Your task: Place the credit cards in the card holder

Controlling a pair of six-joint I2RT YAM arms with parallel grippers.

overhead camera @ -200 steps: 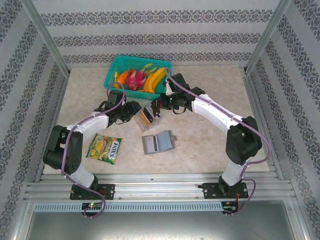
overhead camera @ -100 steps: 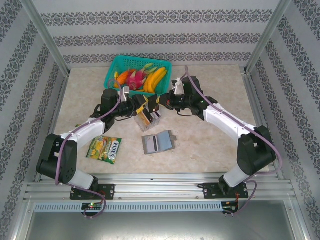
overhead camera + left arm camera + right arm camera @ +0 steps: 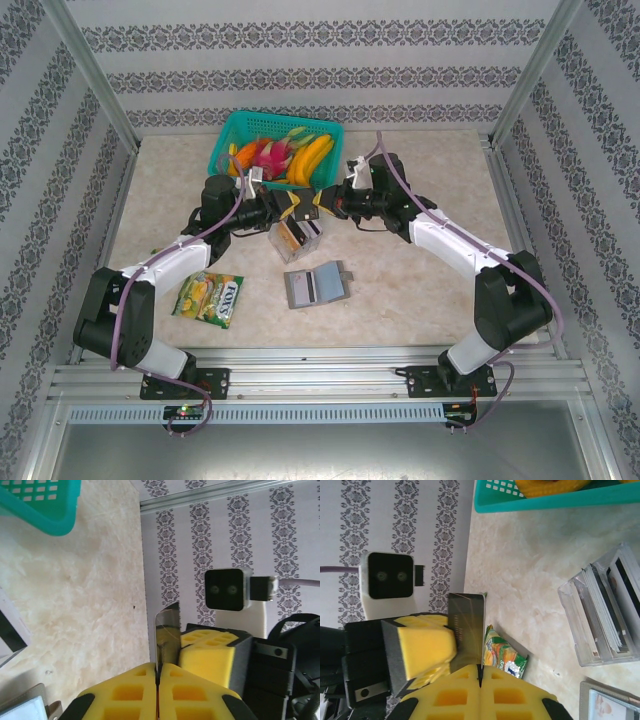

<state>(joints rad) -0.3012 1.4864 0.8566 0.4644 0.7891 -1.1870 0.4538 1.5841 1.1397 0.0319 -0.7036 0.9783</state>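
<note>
The clear box (image 3: 296, 240) sits mid-table (image 3: 420, 290), with several cards (image 3: 606, 607) standing on edge inside it, tan-orange and dark ones among them. Just above the box and a little to its far side, the two grippers meet nose to nose. The left gripper (image 3: 285, 207) comes in from the left of the box, its yellow pads pressed together on one edge of a dark card (image 3: 467, 622). The right gripper (image 3: 319, 199) comes in from the right of the box and is clamped on the same card from the opposite side. The card hangs in the air between them, clear of the box and of the table, its flat face upright in both wrist views. The wallet (image 3: 318, 286) lies open and flat on the near side of the box, a short way from it, not touching. A green-yellow snack packet (image 3: 210, 297) lies near and to the left of the box, further off than the wallet. Beyond the box, at the far side, stands a teal basket (image 3: 280, 117) with bananas (image 3: 312, 158) and other fruit in it
</note>
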